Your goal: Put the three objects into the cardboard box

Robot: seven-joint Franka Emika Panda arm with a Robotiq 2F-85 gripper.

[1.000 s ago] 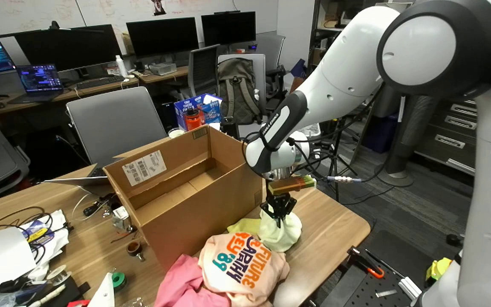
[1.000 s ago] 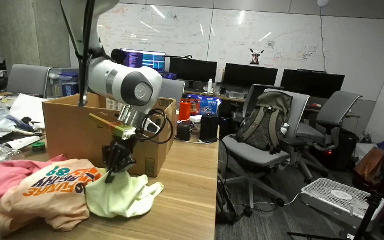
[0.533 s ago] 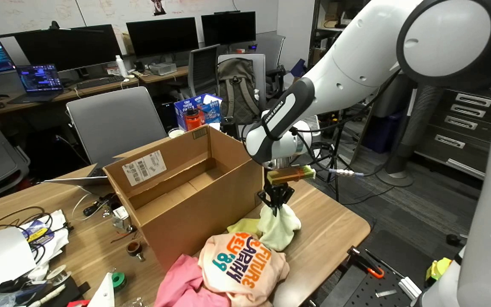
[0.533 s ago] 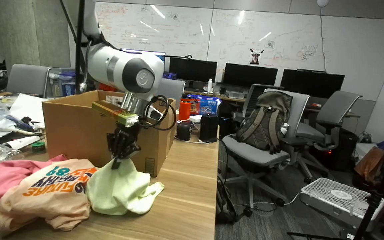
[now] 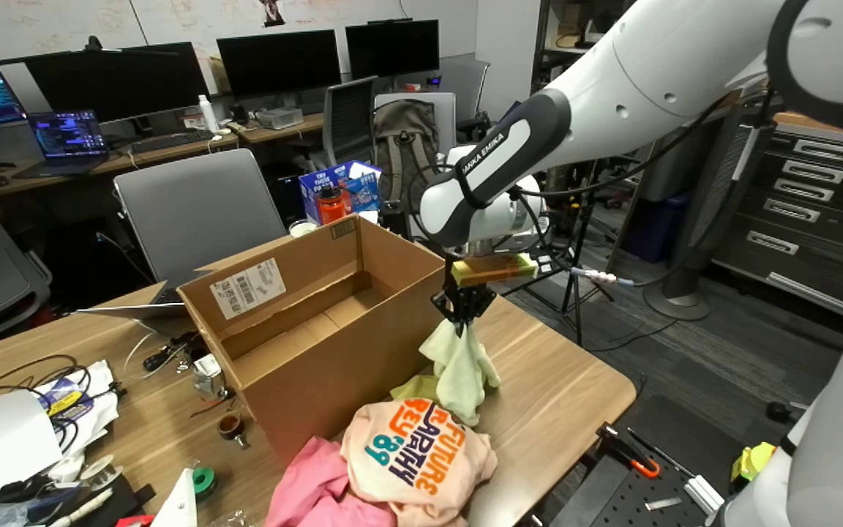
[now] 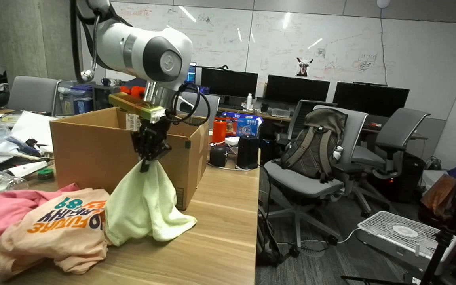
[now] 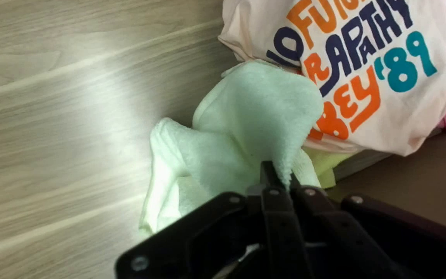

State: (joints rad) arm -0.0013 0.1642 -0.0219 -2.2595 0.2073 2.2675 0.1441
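What worries me first is the tall brown corrugated cardboard box [image 5: 363,362]. The black gripper [image 6: 145,165] looks to have its tips lower than the rim, and the near wall stands just beside it, so I'd guess that crossing too soon, without more height, would drive fingers or fabric into the wall and shove the box along the tan wood-grain counter [image 6: 220,237]. The grip itself could be the next trouble: the jaws are closed tight on one gathered peak of the pale green plush cloth [image 6: 145,209], and a snag might well pull that small bite free. The dangling end might also catch over the rim, half in and half out, or drag at the peach cloth with orange, navy and teal lettering [image 5: 421,457]; whether those two touch, I can't tell.

Seen from here, the held cloth hangs beside the box like a little tent, pinched narrow at the top and spreading in deep folds, its lower edges seeming to rest on the counter. The lettered cloth lies rumpled on the counter near it, print facing up, and the crumpled bright pink cloth [image 5: 326,490] lies against that. All three are outside the box.
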